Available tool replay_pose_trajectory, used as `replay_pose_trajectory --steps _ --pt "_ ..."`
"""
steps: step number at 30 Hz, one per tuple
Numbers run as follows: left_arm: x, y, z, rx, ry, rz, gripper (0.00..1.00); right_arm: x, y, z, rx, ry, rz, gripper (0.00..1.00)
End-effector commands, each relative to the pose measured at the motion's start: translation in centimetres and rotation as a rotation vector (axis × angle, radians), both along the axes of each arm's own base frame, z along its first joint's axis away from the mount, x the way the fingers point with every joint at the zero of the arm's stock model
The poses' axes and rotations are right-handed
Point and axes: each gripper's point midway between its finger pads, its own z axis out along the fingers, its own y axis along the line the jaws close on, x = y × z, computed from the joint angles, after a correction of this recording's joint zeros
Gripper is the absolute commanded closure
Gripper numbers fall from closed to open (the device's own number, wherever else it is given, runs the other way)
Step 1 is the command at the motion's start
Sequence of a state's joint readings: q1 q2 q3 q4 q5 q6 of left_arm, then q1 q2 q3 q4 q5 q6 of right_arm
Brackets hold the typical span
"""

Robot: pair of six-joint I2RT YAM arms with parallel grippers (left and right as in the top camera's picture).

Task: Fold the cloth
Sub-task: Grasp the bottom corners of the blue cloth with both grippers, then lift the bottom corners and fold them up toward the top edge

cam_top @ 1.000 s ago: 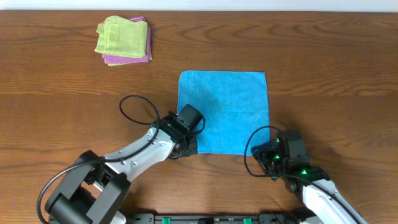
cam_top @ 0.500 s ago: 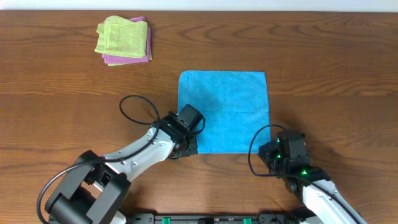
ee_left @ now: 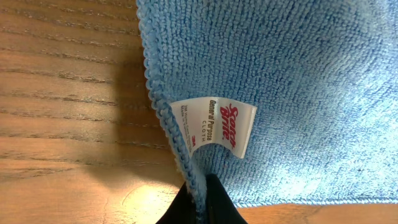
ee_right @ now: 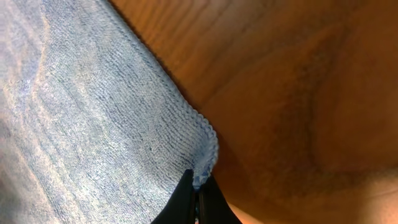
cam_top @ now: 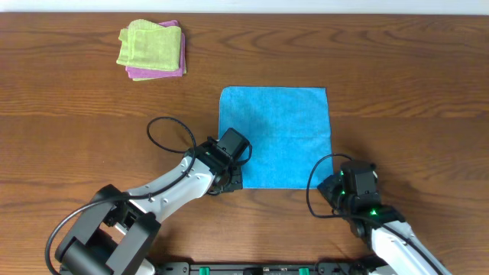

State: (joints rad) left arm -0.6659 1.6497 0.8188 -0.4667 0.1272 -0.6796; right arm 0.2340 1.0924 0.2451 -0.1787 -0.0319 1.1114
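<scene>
Sky-blue terry sits pinched in the left tool (ee_left: pixel 199 191), whose black jaws are clamped together on the hem of the cloth (ee_left: pixel 292 81) at its near-left corner. A white label (ee_left: pixel 214 124) with red and black print is sewn into that hem just beyond the grip and lies flat on the blue pile. The right tool (ee_right: pixel 196 186) is likewise closed on the cloth, its jaws meeting on the very tip of the rounded near-right corner, with bare wood just beside it to the right.

From overhead, both tools sit at the near edge of the cloth, one at each corner, the left arm reaching in from the near left and the right arm from the near right. The cloth lies spread flat and unfolded at the middle of the surface (cam_top: pixel 412 76). It is close to square, so no long axis stands out; its sides run square with the surface's edges, near and far hems running left to right. The right side leans slightly outward toward the near corner.

Well apart, at the far left, a folded green cloth (cam_top: pixel 149 44) rests on a folded pink cloth (cam_top: pixel 164 74). A black cable (cam_top: pixel 164 134) loops beside the left arm.
</scene>
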Motion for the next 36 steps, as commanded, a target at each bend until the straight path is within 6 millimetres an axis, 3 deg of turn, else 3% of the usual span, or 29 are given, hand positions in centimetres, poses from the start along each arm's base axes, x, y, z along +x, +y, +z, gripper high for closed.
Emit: replay_pose_trajectory --steps 1,8,20,25,30,36 --pt "-0.3 0.3 -0.6 0.02 0.017 -0.013 0.94 -1.5 -0.5 -1.7 -0.044 0.047 0.068 0.99" --pt "0.5 -0.5 0.2 -0.003 -0.005 -0.015 0.94 0.4 0.9 0.3 -0.055 -0.025 0.21 0.98" --pt "2.3 -2.4 2.6 -0.058 -0.038 -0.028 0.94 1.1 1.3 1.8 -0.084 -0.028 0.287 0.99" --pt "2.3 -1.7 2.5 -0.02 -0.042 -0.021 0.94 2.0 0.4 3.6 -0.16 -0.018 0.299 0.99" --pt "2.3 -1.2 2.4 0.007 -0.047 -0.015 0.94 2.7 0.0 4.3 -0.199 -0.04 0.294 0.99" --pt "4.5 0.0 3.2 0.011 -0.086 0.046 0.94 3.8 -0.4 5.0 -0.239 -0.09 0.293 0.98"
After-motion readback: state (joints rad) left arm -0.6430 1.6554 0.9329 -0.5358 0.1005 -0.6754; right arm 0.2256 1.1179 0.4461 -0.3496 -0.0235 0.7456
